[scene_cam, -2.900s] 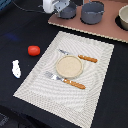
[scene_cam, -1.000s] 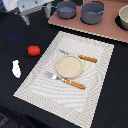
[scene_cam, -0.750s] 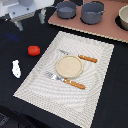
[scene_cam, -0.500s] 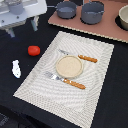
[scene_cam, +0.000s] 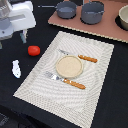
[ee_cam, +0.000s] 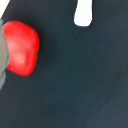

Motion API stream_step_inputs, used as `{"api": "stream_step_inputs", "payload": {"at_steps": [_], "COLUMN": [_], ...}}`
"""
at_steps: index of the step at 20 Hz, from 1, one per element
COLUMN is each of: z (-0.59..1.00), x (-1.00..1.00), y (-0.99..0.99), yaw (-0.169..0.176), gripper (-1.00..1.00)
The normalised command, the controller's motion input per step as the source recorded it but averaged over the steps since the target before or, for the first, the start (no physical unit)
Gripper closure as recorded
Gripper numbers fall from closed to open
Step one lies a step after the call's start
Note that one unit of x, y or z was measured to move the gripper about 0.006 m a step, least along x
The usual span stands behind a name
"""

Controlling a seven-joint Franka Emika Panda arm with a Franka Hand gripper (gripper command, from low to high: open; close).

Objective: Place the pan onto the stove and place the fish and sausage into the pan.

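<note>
The grey-blue pan [scene_cam: 66,8] stands at the left end of the pinkish stove [scene_cam: 102,29], its thin handle pointing to the exterior view's left. The red sausage [scene_cam: 33,50] lies on the dark table, and the white fish [scene_cam: 16,68] lies a little nearer the front. My gripper [scene_cam: 12,41] hangs open and empty above the table, just left of and behind the sausage. The wrist view shows the sausage [ee_cam: 21,47] close by, the fish [ee_cam: 83,12] farther off, and a grey sliver of one finger [ee_cam: 2,62] at the picture's edge.
A larger grey pot [scene_cam: 92,12] and a pale bowl [scene_cam: 123,17] stand on the stove. A woven placemat [scene_cam: 45,92] holds a tan plate [scene_cam: 68,66], an orange-handled knife [scene_cam: 86,59] and a fork [scene_cam: 67,81].
My gripper has moved from beside the pan toward the exterior view's left and lower, ending near the sausage. The pan, fish and sausage have not moved.
</note>
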Motion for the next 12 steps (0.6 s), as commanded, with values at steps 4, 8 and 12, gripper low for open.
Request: {"api": "stream_step_inputs", "payload": {"at_steps": [4, 8, 12], "z": [-0.25, -0.29, -0.31], "x": [0.25, 0.23, 0.25], "y": [-0.5, -0.51, -0.46], "yaw": [0.0, 0.0, 0.0], "gripper": [-1.0, -1.0, -1.0]}}
